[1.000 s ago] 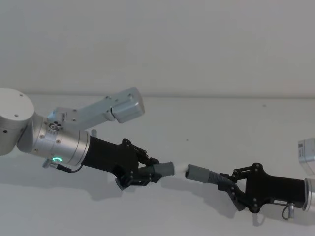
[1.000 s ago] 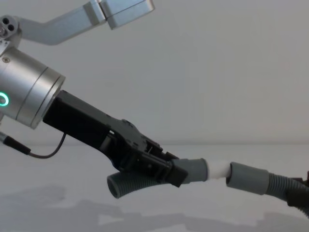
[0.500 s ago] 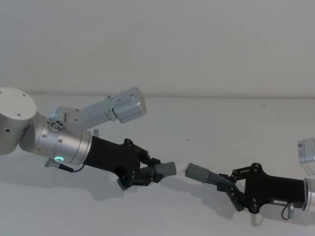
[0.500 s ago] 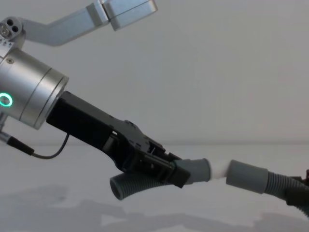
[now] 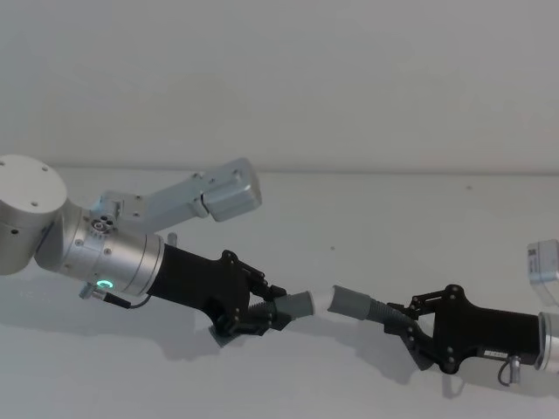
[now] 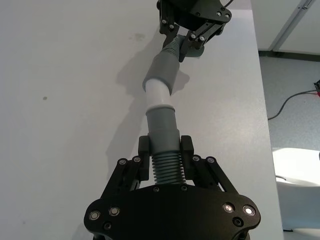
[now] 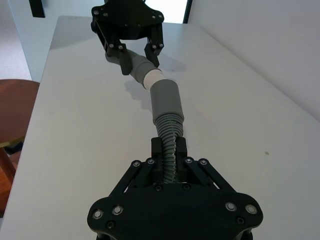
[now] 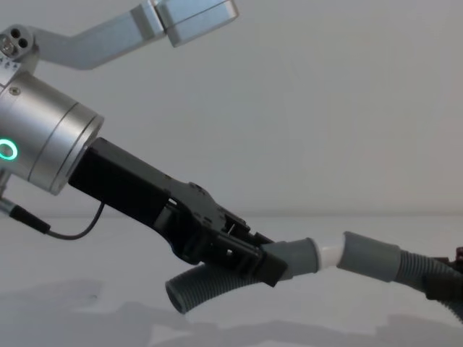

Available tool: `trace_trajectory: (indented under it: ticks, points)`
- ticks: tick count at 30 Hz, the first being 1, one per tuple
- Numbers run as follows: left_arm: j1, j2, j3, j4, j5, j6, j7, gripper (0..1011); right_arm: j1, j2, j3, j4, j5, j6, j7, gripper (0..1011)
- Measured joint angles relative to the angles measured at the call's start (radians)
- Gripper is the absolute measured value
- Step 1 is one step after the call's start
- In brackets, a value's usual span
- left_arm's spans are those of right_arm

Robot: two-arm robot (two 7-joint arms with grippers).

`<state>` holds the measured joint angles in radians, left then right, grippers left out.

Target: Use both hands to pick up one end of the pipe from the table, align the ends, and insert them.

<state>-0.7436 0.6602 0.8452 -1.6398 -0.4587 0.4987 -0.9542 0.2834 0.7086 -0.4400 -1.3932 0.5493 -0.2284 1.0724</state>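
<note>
My left gripper [image 5: 262, 312] is shut on the ribbed part of one dark-grey pipe piece [image 8: 201, 288], held above the white table [image 5: 367, 218]. That piece's narrow grey end [image 6: 163, 125] carries a white tip [image 6: 157, 95]. My right gripper [image 5: 403, 321] is shut on the ribs of the other piece, just behind its wider grey cuff [image 7: 166, 100]. The two pieces point at each other, with the white tip [image 8: 330, 251] meeting the mouth of the cuff [image 8: 370, 256] at a slight angle. Part of the tip still shows. The left piece's free tail curves down below the gripper.
The left arm's silver links [image 5: 218, 188] reach over the table behind the grippers. The table's edge [image 6: 257, 55] runs beside the right gripper, with floor beyond it. A brown round object [image 7: 15, 110] stands off the table on the other side.
The left gripper has kept about the same height but tilted its piece. The gap between the white tip and the cuff has closed, and the two ends now touch.
</note>
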Motion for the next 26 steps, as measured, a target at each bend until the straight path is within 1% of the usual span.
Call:
trace_trajectory:
  ticks: [26]
  points:
    - [-0.010,0.007,0.014,-0.008,-0.002,0.020,0.017,349,0.006,0.019,-0.016,-0.009,0.012,-0.012,0.020,132]
